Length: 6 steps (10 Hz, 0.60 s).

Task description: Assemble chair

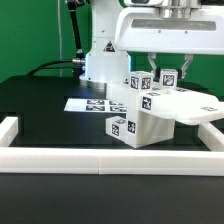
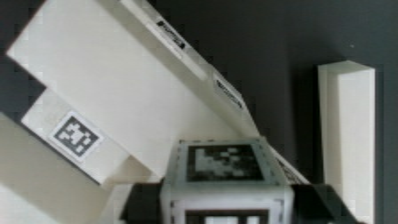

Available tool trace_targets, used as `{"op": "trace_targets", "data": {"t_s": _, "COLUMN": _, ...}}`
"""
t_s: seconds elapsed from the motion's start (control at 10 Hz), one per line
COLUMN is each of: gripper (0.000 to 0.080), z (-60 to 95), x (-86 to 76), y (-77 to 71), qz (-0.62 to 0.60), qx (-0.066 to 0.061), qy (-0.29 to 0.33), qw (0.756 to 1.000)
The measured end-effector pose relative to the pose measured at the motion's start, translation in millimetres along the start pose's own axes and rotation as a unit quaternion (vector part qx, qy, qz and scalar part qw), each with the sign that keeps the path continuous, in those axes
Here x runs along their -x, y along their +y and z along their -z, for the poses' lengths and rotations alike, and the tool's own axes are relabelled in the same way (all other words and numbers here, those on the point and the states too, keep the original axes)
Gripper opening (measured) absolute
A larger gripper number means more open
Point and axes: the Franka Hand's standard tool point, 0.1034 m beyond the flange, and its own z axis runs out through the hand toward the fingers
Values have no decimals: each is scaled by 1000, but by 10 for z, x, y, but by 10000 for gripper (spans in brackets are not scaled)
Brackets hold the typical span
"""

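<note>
On the exterior view's left, the marker board lies flat on the black desk. Just right of it stands the chair, a tagged white block assembly, its flat seat tilted rightward. Above, the claw reaches down onto its upper parts; it is clenched on a tagged cube. A white border wall runs across the front.
</note>
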Motion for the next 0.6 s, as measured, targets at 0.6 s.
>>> {"op": "trace_targets", "data": {"t_s": 0.6, "gripper": 288, "z": 0, "x": 3, "y": -11, "qz": -198, "qx": -1, "qy": 0, "qw": 980}}
